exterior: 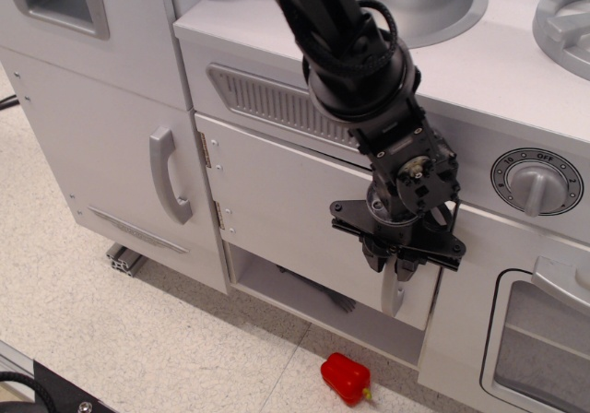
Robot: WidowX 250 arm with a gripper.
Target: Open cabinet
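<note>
The cabinet door (pixel 281 206) is a wide, plain, light grey panel under the vent grille, with two small hinges (pixel 206 151) on its left edge. Its short silver bar handle (pixel 394 295) stands upright near the door's right edge. My black gripper (pixel 391 265) reaches down from above. Its two fingers are drawn close together around the top of the handle. The handle's upper part is hidden behind the fingers. A thin dark gap shows along the door's top right edge.
A taller narrow door with a curved handle (pixel 171 175) is to the left. The windowed oven door (pixel 544 339) and a dial knob (pixel 536 182) are to the right. An open shelf (pixel 295 293) lies below the door. A red toy pepper (pixel 346 378) lies on the floor.
</note>
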